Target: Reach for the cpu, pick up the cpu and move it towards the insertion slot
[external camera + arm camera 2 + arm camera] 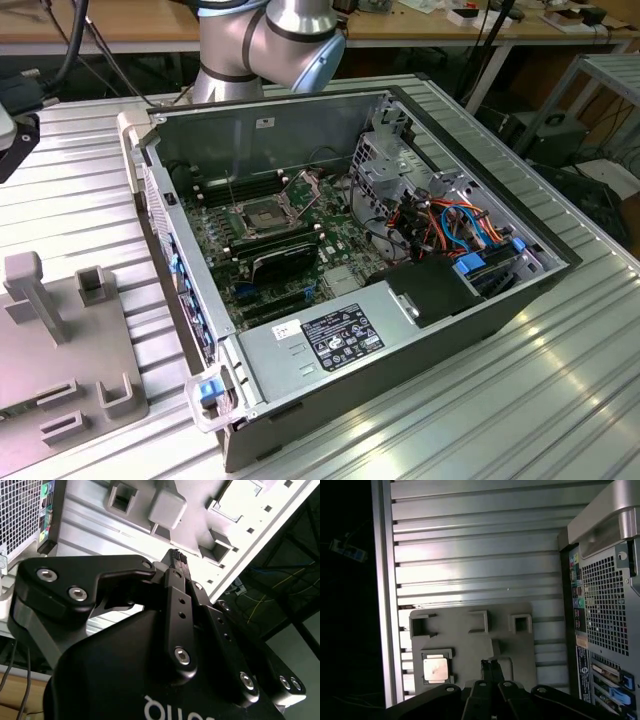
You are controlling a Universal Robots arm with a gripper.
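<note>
**Item 1, claw** (491, 665): we record it closed, fingers together, gripping nothing. Its tips hang above the grey fixture plate (470, 640).

**Item 2, cpu** (435, 670): we find it lying flat, face up, in a square framed seat of that plate. It is near the claw tips but apart from them.

**Item 3, insertion slot** (262, 215): we list it on the board inside the open case (250, 125), at about 2 o'clock from the plate in the exterior view.

**Hazards, in our judgement:**
1. Closed fingers cannot straddle the chip and would press on its face if lowered.
2. The seat's low walls leave little edge to catch, so a tilted or off-centre grip could jam or drop the chip.
3. The raised blocks (520, 622) on the plate stand close enough to snag a finger.

**Edges and room:** the plate sits close to the edge of the table (560, 400), so a dropped chip could slide off. Bare ribbed table lies between plate and case. The case wall stands in the way over. Inside, the expansion card (285, 258) at 5 o'clock of the slot and the drive cage (390, 170) at 3 o'clock hem it in, with open space above.
</note>
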